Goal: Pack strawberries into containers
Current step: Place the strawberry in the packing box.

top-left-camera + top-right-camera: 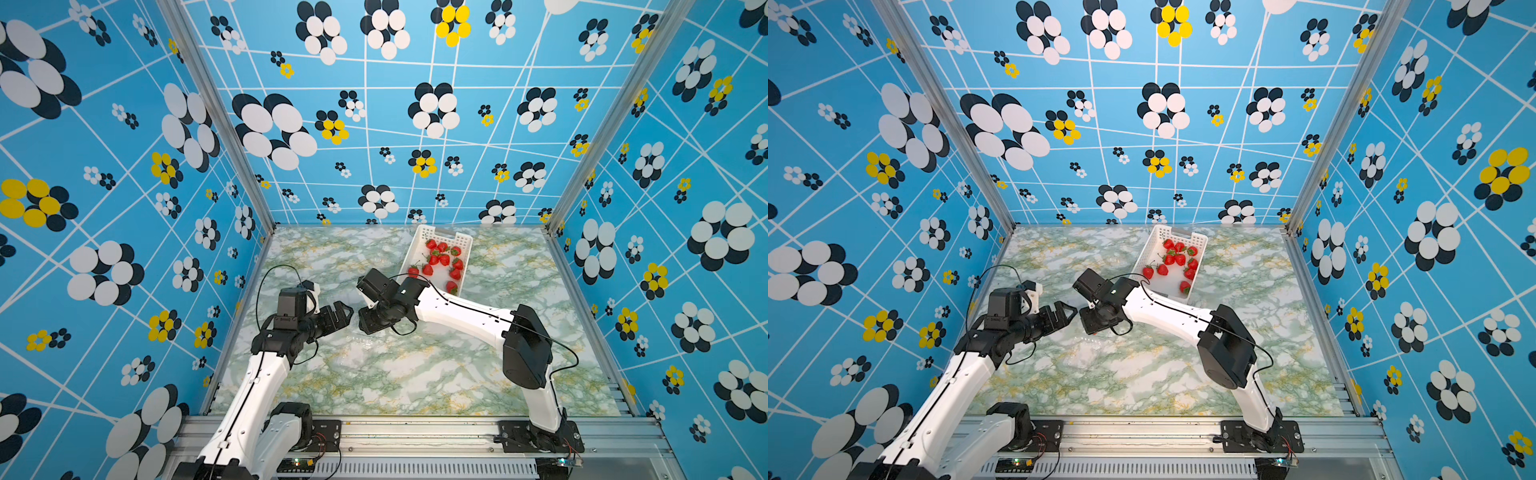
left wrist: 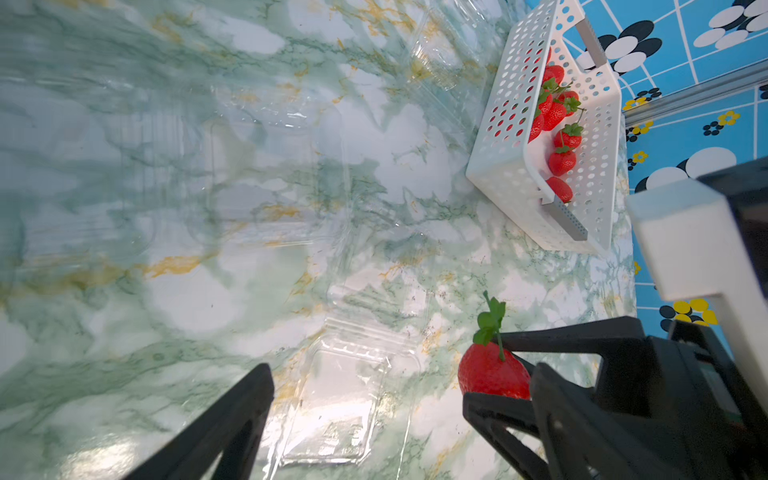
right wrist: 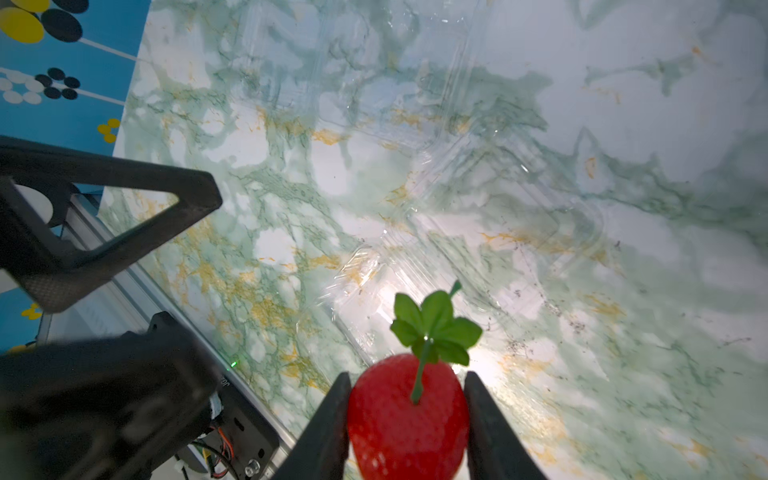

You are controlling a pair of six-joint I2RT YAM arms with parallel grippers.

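Marbled table (image 3: 623, 124); wrist views: strawberry (image 3: 409, 419) in right claw (image 3: 407, 376)

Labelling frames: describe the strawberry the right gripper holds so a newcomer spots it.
Find the white basket on the marble table; the right gripper hangs near it. The strawberry is pinched in its jaws, the only one outside the basket.

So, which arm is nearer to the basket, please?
Right. The right arm overlaps the near corner of the basket in both top views, right pincer shut on a strawberry. The left arm sits farther off, left pincer open beyond it.
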